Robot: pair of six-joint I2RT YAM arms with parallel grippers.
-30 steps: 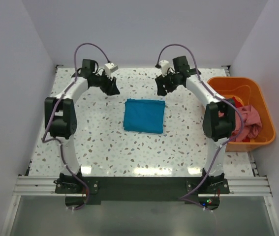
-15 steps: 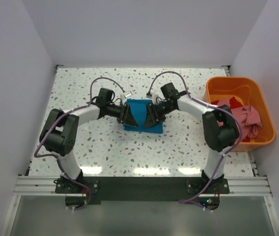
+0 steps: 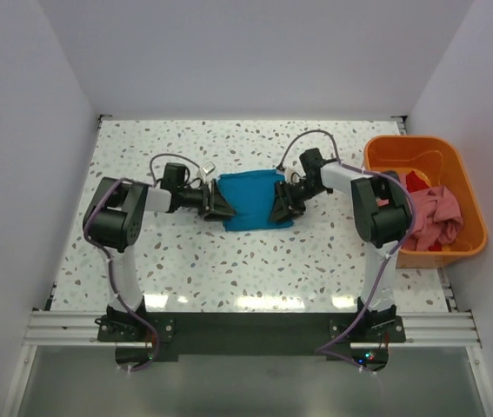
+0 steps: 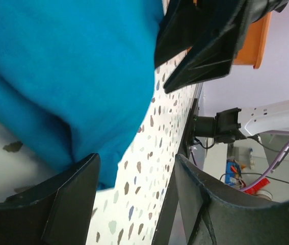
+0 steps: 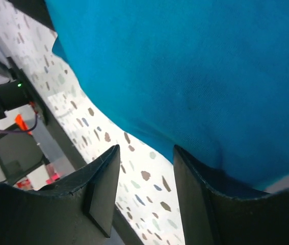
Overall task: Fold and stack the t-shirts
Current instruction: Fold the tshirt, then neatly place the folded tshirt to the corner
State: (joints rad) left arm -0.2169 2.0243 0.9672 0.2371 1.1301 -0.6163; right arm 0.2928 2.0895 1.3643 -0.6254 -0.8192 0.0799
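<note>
Sliding low under both side edges at once looks like the sound way to take this step, since the teal t-shirt (image 3: 250, 198) is already folded to a rough rectangle and a one-sided pull would likely drag it open. It lies flat on the desk (image 3: 185, 261), well apart from the orange tub (image 3: 468, 187), roughly level with the tub's middle.

The right hand (image 3: 283, 207) sits at the shirt's tub-side edge and the left hand (image 3: 217, 205) at the edge away from the tub. Each has its jaws parted with the cloth's border at the gap, and neither has yet pinched anything. Judging by the wrist views, the lower fingers (image 4: 68, 199) should stay against the desk so that they catch every layer, not just the top one.

The shirt is soft, matte cloth with plump, rounded fold lines. The desk is hard, smooth and speckled. The tub is glossy plastic with a rolled rim and holds the crumpled pink t-shirt (image 3: 442, 217) and red t-shirt (image 3: 416, 182). The fingers are black, rigid wedges.
</note>
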